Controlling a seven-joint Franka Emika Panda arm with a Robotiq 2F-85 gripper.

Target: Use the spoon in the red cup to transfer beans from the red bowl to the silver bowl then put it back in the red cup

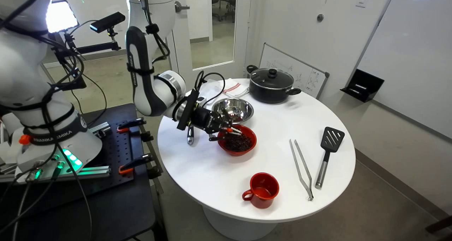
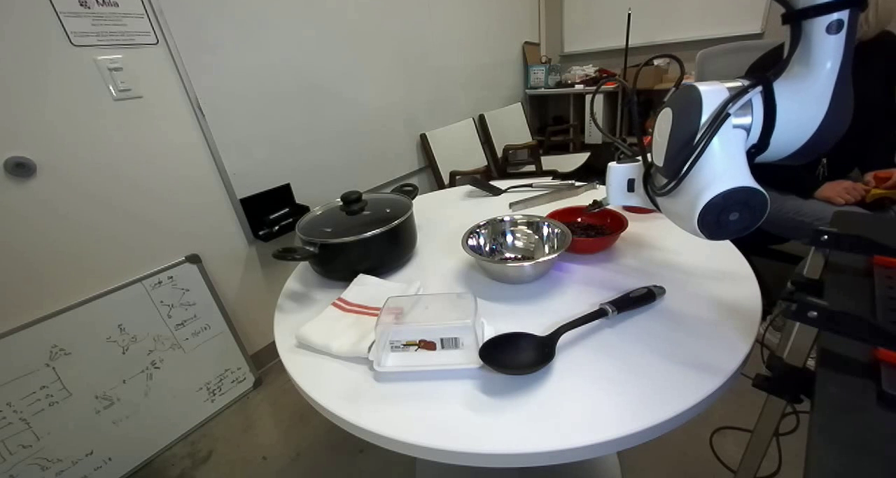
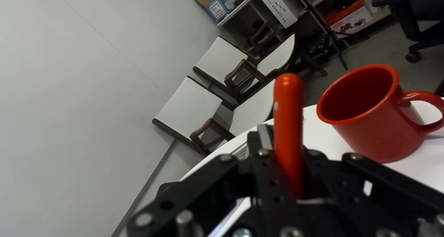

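My gripper (image 1: 226,125) is over the near side of the red bowl (image 1: 253,142). In the wrist view the gripper (image 3: 286,153) is shut on the red handle of the spoon (image 3: 288,108); the spoon's head cannot be made out. Dark beans (image 1: 238,143) fill the red bowl, also seen in an exterior view (image 2: 607,243). The silver bowl (image 1: 250,113) stands beside it with a few dark pieces inside; it also shows in an exterior view (image 2: 514,273). The red cup (image 1: 260,197) stands apart near the table's edge and shows in the wrist view (image 3: 385,136).
A black lidded pot (image 1: 272,92) stands at the table's far side. Metal tongs (image 1: 300,167) and a black spatula (image 1: 330,142) lie beyond the bowls. A black serving spoon (image 2: 518,352), a clear plastic container (image 2: 427,334) and a striped towel (image 2: 336,331) lie near the silver bowl.
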